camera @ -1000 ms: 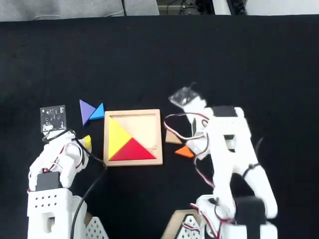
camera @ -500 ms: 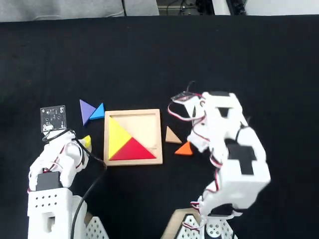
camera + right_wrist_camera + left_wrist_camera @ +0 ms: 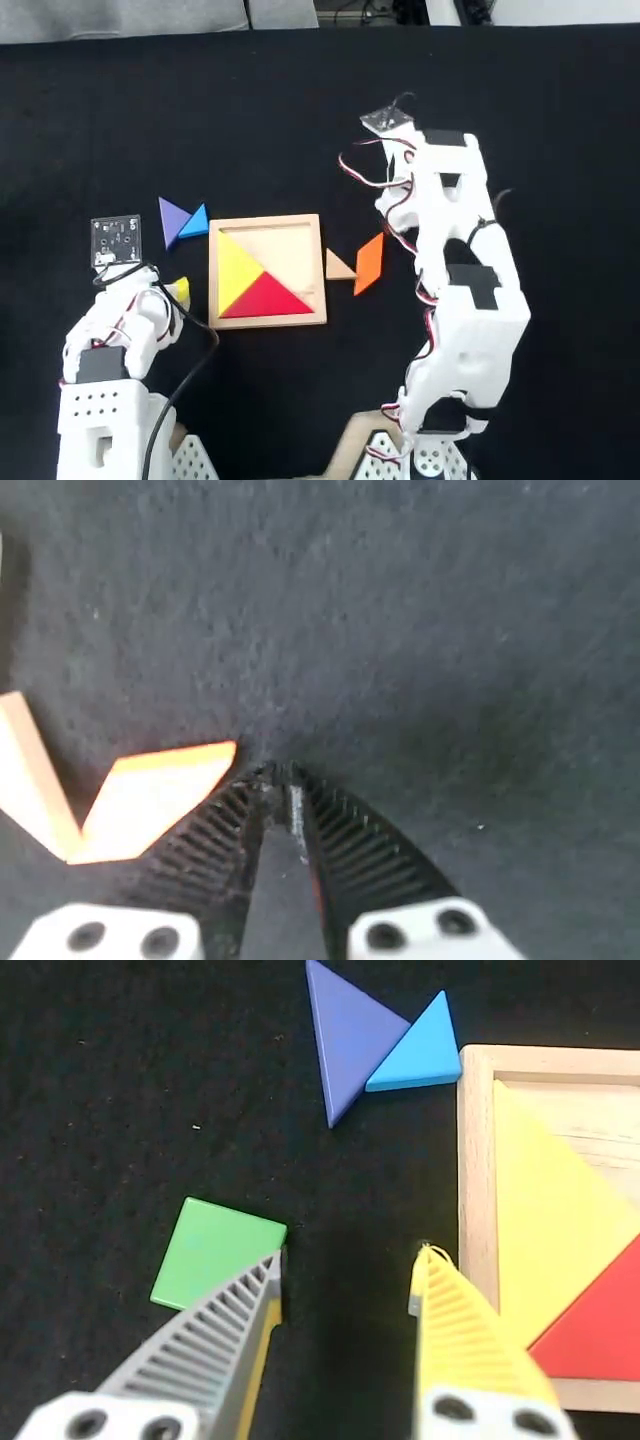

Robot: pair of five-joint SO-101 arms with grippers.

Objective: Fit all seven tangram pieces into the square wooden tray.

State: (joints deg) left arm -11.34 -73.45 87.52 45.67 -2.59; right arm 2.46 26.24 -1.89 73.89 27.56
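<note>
Two pieces lie in the square wooden tray [image 3: 267,219] in the high view: a yellow triangle [image 3: 235,275] on its left side and a red triangle [image 3: 266,300] along its near edge. A purple triangle [image 3: 172,220] and a light blue triangle [image 3: 196,222] touch each other on the black table [image 3: 300,110], just off the tray's far left corner. A tan triangle [image 3: 338,266] lies just right of the tray, with an orange parallelogram [image 3: 369,262] beside it, next to the right arm [image 3: 450,250].

From the left wrist, the left gripper [image 3: 350,1258] is partly open and holds nothing. One fingertip overlaps a corner of a green square [image 3: 215,1252], and the other hangs beside the tray's rim.

From the right wrist, the right gripper [image 3: 272,773] is pinched closed on nothing, its tips just beside a corner of the orange parallelogram.
</note>
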